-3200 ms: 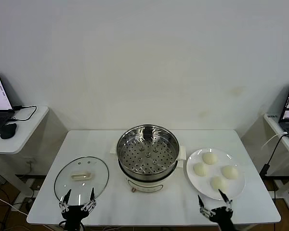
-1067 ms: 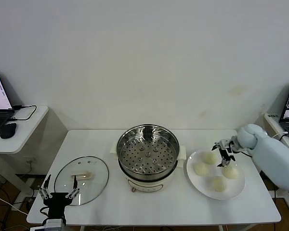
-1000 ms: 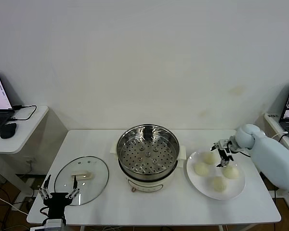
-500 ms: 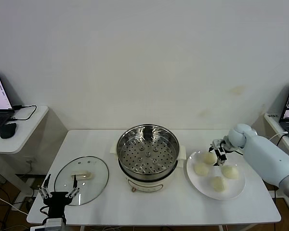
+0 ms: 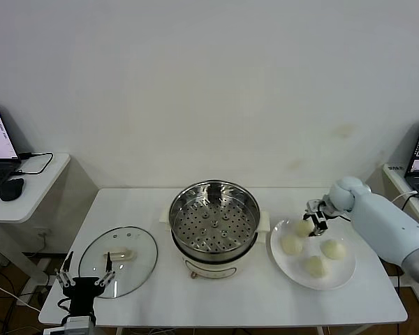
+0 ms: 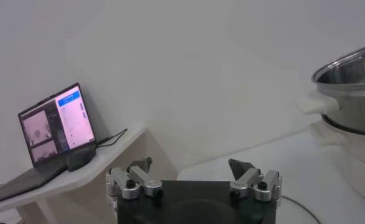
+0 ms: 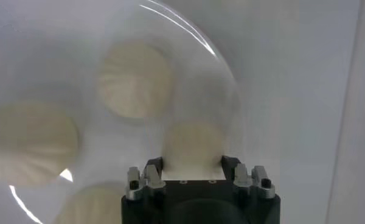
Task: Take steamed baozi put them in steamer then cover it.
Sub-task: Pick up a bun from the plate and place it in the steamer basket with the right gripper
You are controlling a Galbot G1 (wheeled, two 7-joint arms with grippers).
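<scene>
Pinching the soft baozi (image 7: 193,143) at the back of the plate, we are clenching our right gripper (image 7: 192,175) gently around its sides

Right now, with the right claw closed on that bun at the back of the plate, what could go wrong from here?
1. The right claw pinches the soft cream-white round bun between its fingers; a tight squeeze may dent it, a loose one may drop it.
2. Three other buns crowd the flat white plate; lifting could nudge the nearest.
3. The shiny round steel steamer pot has a raised rim, so a low carry might clip it.
</scene>
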